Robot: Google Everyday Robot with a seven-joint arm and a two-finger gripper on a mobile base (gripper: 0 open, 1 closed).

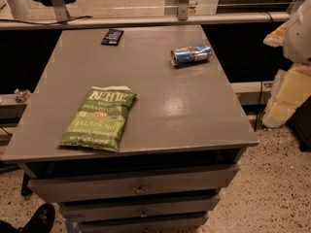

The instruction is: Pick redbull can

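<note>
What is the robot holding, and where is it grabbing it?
Nothing visible. The can lies untouched on the table; the end effector hangs off to the right.

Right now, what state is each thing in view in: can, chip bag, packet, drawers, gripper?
redbull can: lying on its side, far right part of the table, not held.
green chip bag: lying flat, label up, near the front left edge.
dark-blue packet: lying flat at the far edge.
drawers: look shut.
gripper: off the table's right side, apart from the can.
</note>
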